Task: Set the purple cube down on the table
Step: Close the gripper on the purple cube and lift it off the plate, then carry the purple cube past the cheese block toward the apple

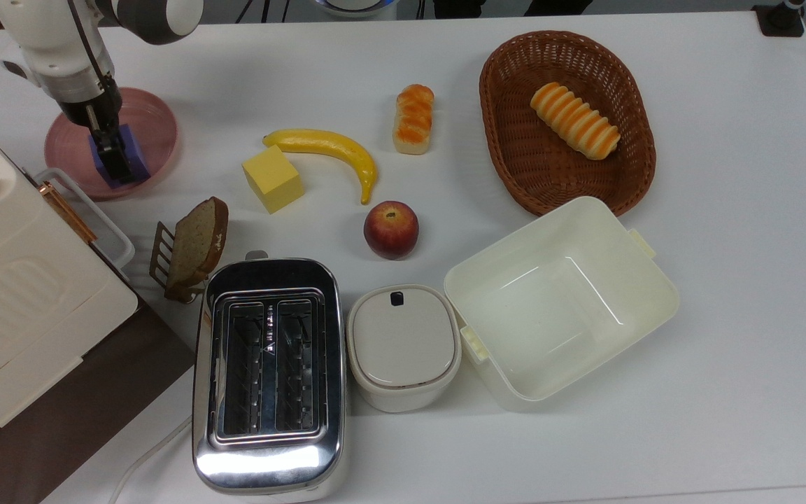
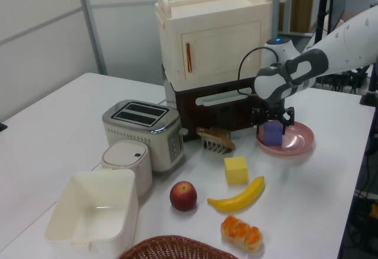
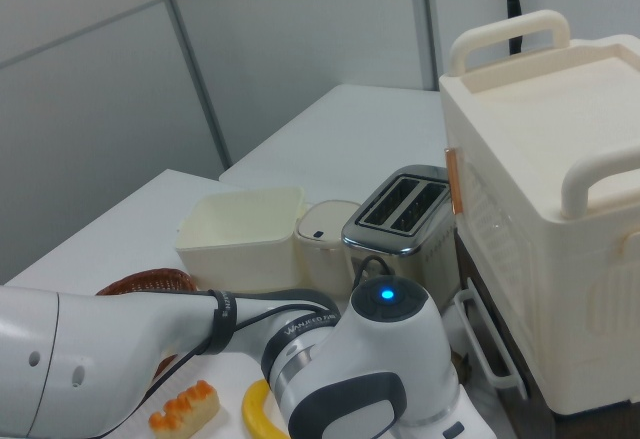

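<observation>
White table (image 1: 725,294) fills the top view; grey panel walls show behind it in the left view. Gripper (image 1: 115,155) is down over the pink plate (image 1: 158,115) at the top view's upper left, fingers either side of the purple cube (image 1: 136,157). In the left view the cube (image 2: 273,134) sits between the fingers (image 2: 258,119), jaws still wide open and just starting to close; not gripped yet. Cube's base looks level w/ the plate (image 2: 298,144), so prob. resting on it.

Near the plate, toward the top view's right: yellow cube (image 1: 272,178), w/ banana (image 1: 329,150) just beside it. Apple (image 1: 391,229) lies below the banana in the top view. Bread slice (image 1: 196,241) stands in a small rack just beside the toaster (image 1: 268,371). Lidded white container (image 1: 403,346) stands btwn the toaster and the open cream box (image 1: 560,301). Wicker basket (image 1: 515,168) holds a striped bread roll (image 1: 574,120); a smaller bun (image 1: 413,117) lies on the table, well apart from the plate. Cream cabinet (image 2: 212,38) stands behind the toaster in the left view.
</observation>
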`<state>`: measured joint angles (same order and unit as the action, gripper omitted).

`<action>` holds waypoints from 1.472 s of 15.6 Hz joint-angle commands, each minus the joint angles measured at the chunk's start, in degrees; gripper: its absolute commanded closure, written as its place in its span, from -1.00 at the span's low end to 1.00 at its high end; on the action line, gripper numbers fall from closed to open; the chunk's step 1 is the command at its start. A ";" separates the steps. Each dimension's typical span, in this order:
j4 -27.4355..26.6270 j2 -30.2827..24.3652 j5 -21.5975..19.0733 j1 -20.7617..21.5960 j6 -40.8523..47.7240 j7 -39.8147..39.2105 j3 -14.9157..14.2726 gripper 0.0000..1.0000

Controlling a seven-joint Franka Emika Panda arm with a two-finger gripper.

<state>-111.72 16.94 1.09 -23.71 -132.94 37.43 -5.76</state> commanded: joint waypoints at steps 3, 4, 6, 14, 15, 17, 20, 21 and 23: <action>-0.34 -0.51 0.67 0.33 -1.36 -4.11 -0.21 0.98; -0.34 -0.51 0.67 0.33 -1.36 -4.20 -0.21 0.99; -0.34 -0.68 0.67 0.42 -1.36 -4.20 -0.21 0.99; 3.24 -10.70 0.67 0.51 6.95 -4.47 7.07 0.97; 5.87 -10.62 0.67 0.51 11.08 -5.08 9.00 0.96; 8.62 -10.44 0.41 0.59 15.85 -5.43 11.99 0.96; 8.28 -10.27 0.58 3.84 16.48 -5.35 13.58 0.96; 8.27 -10.18 0.67 4.72 16.48 -5.43 13.59 0.95; 8.36 -9.83 0.84 5.51 16.31 -5.70 13.67 0.94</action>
<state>-103.49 6.69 1.23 -19.59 -117.43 33.49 8.25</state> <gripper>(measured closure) 0.392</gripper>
